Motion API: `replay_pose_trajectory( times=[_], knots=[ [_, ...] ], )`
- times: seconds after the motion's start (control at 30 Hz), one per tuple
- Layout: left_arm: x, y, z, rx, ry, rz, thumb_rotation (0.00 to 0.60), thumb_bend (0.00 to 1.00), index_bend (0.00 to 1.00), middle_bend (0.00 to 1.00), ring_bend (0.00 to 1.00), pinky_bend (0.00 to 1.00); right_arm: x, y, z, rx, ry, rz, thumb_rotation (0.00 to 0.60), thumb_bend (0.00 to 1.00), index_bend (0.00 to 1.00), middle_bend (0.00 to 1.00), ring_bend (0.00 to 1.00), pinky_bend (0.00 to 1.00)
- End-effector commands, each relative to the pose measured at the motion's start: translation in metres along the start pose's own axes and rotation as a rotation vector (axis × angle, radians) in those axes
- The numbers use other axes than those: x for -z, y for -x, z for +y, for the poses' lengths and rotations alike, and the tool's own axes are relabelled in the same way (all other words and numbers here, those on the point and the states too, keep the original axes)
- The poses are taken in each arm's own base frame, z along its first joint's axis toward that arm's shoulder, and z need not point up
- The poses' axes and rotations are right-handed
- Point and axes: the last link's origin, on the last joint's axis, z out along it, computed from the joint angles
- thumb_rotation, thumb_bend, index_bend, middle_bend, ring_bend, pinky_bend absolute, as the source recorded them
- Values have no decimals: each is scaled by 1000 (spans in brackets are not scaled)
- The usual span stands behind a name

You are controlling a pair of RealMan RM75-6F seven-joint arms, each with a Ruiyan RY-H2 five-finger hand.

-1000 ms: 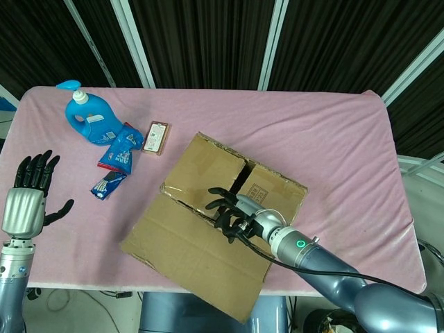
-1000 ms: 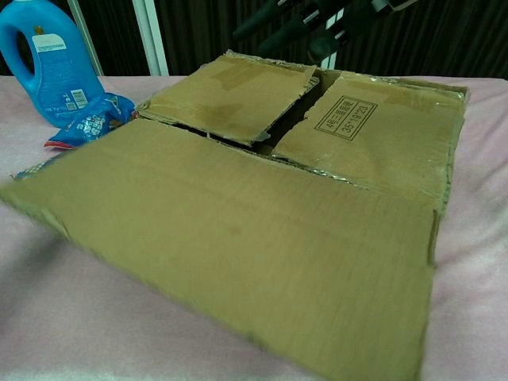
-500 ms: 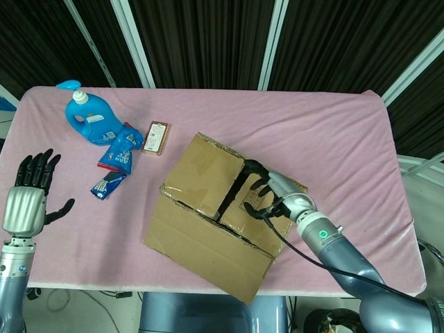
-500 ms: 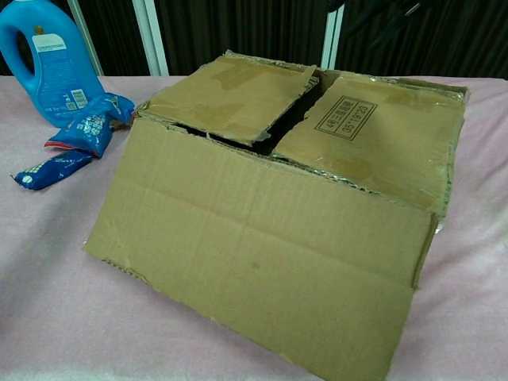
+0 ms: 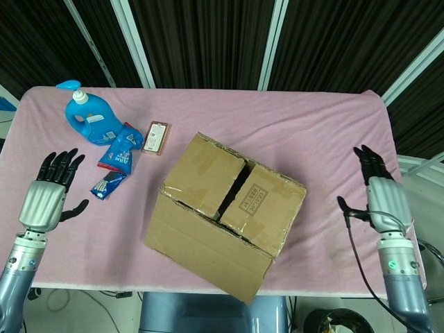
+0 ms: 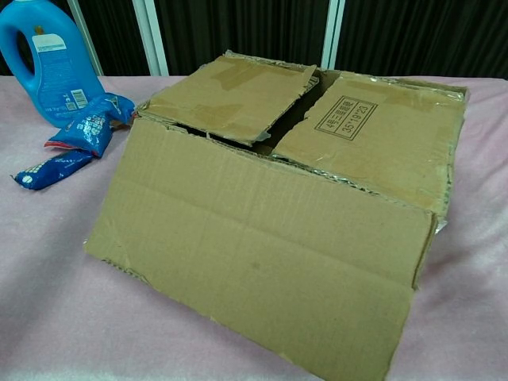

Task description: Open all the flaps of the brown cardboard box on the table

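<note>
Head view: your brown cardboard box [image 5: 225, 208] sits mid-table on the pink cloth [image 5: 312, 132]. The near outer flap [image 5: 205, 253] is folded out and hangs over the table's front edge. Two inner flaps lie flat across the top with a dark gap between them. Your left hand [image 5: 48, 198] and right hand [image 5: 381, 198] are well apart from the box, fingers spread, holding nothing; I judge this a repositioning move.

Chest view: neither hand shows. The labelled inner flap [image 6: 373, 139] and its neighbour [image 6: 230, 91] lie closed, so most flaps remain unopened.
</note>
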Motion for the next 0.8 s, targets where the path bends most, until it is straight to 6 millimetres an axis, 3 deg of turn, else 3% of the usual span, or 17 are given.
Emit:
replay_pose_trajectory(
  times=[0.03, 0.23, 0.33, 0.53, 0.8],
  knots=[
    [-14, -8, 12, -45, 68, -37, 600, 256, 0, 0, 0, 0, 31, 21, 61, 129, 79, 53, 600, 357, 0, 0, 0, 229],
    [-43, -22, 43, -102, 220, -125, 600, 464, 15, 4, 0, 5, 36, 32, 95, 113, 127, 75, 600, 397, 0, 0, 0, 229],
    [-62, -32, 65, -143, 329, -171, 600, 537, 71, 50, 22, 107, 34, 35, 104, 104, 124, 94, 600, 402, 0, 0, 0, 229],
    [-100, -49, 114, -261, 556, -212, 600, 600, 140, 135, 74, 176, 31, 41, 113, 75, 124, 115, 600, 411, 0, 0, 0, 229],
    [-134, -44, 180, -366, 785, -290, 600, 663, 190, 189, 109, 194, 29, 44, 118, 41, 143, 118, 600, 411, 0, 0, 0, 229]
  ],
)
